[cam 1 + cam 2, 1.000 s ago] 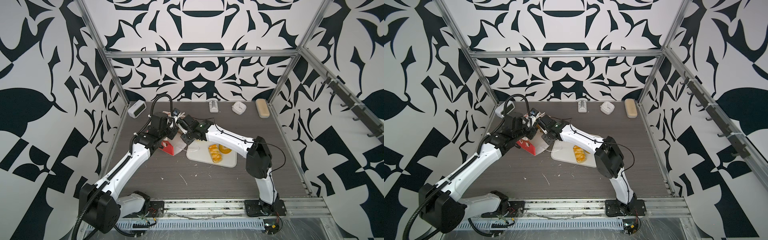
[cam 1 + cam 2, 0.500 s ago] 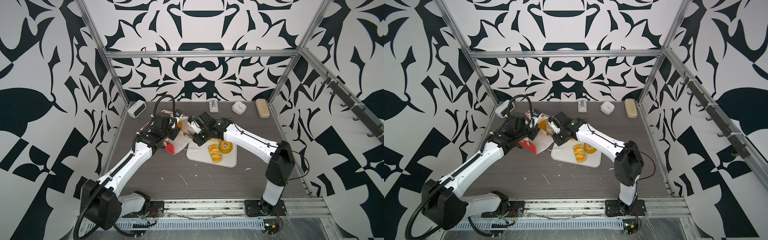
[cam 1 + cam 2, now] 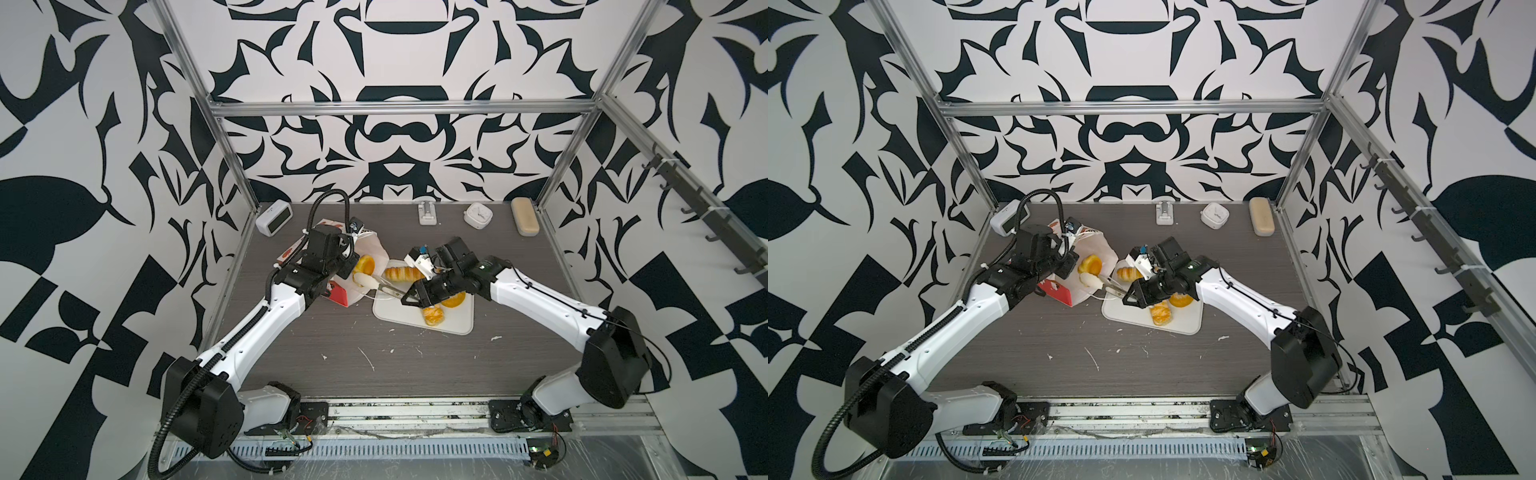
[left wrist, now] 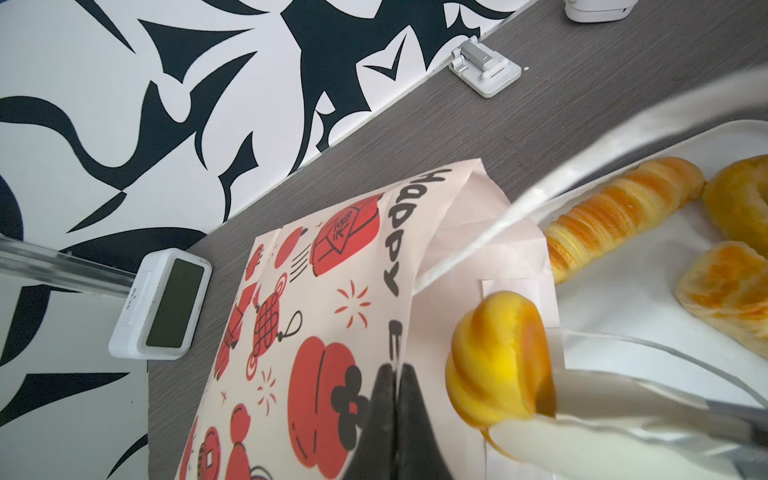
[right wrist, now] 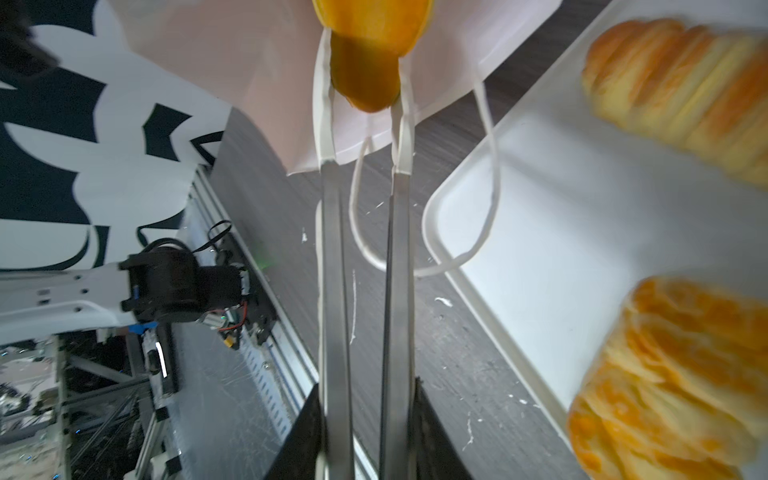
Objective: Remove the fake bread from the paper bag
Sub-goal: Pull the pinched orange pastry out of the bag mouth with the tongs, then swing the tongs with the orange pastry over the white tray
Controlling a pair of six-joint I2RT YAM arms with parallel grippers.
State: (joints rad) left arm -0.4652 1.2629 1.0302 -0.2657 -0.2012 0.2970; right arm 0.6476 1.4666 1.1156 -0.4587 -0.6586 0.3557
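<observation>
Bare table [image 3: 415, 374] is seen in front. Tongs [image 5: 332, 270] are squeezed in the right claw [image 5: 365, 415], and the twisted pastry [image 5: 365, 62] is pinched at the paper bag's [image 4: 332, 291] mouth, beside the tray [image 5: 540, 208] rim. The left claw [image 4: 395, 374] is seen clamped on the bag's edge only in the left wrist view.

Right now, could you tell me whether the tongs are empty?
No, the tongs are pinching a yellow pastry by the opening of the bag.

Pastry [image 4: 494, 357] now at bag [image 4: 332, 270] mouth
</observation>
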